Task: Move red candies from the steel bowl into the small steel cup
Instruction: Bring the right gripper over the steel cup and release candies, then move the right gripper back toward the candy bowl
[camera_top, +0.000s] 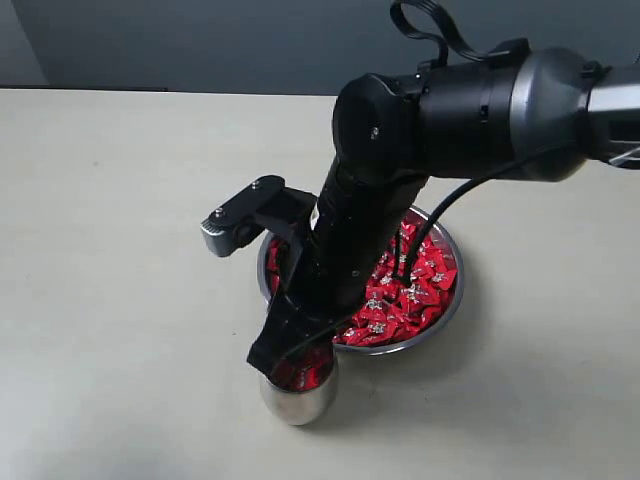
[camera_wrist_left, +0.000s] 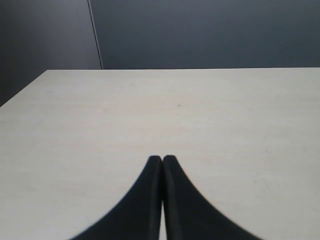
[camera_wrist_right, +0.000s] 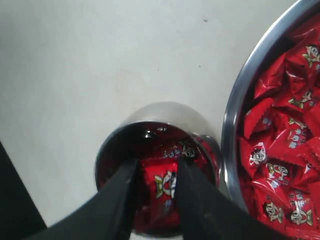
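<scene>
Right hand (camera_wrist_right: 156, 167) pinches one red candy (camera_wrist_right: 161, 192) within the mouth of the small steel cup (camera_wrist_right: 150, 112), judged poised for release. Steel bowl (camera_wrist_right: 240, 100), well stocked, stands just beside the cup on the worktop (camera_wrist_right: 75, 60). Left hand (camera_wrist_left: 162, 161) pressed together, empty, cup not in its view.

Soft, even light leaves the pale surface (camera_top: 110, 230) only a faint shadow beside the steel bowl (camera_top: 458, 295) (its rim glints), and the right hand (camera_wrist_right: 157, 167), seen close, looks blurred.
</scene>
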